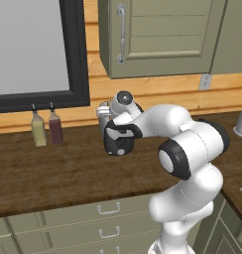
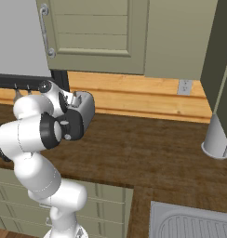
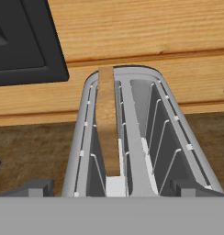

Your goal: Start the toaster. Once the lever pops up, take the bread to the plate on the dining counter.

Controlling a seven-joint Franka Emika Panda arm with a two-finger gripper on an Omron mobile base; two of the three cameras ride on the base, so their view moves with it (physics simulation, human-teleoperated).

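The toaster (image 3: 132,137) stands on the dark wooden counter against the wall, its two top slots seen from above in the hand view. One tan slice of bread (image 3: 107,124) stands upright in the left slot. My gripper (image 3: 114,189) hovers over the toaster's near end, open wide, with a fingertip low on each side and nothing between them. From the base views my white hand (image 1: 117,139) covers part of the toaster (image 1: 101,112); its silver side (image 2: 86,109) shows past the hand (image 2: 73,122). The lever is hidden. The plate and the dining counter are out of view.
Two slim bottles (image 1: 38,130) (image 1: 55,128) stand left of the toaster under a dark window frame (image 1: 76,54). Olive cabinets (image 1: 157,34) hang above. A grey cylinder (image 2: 217,139) stands at the far right, a sink (image 2: 194,223) near the front right. Olive drawers (image 1: 108,218) run below the counter.
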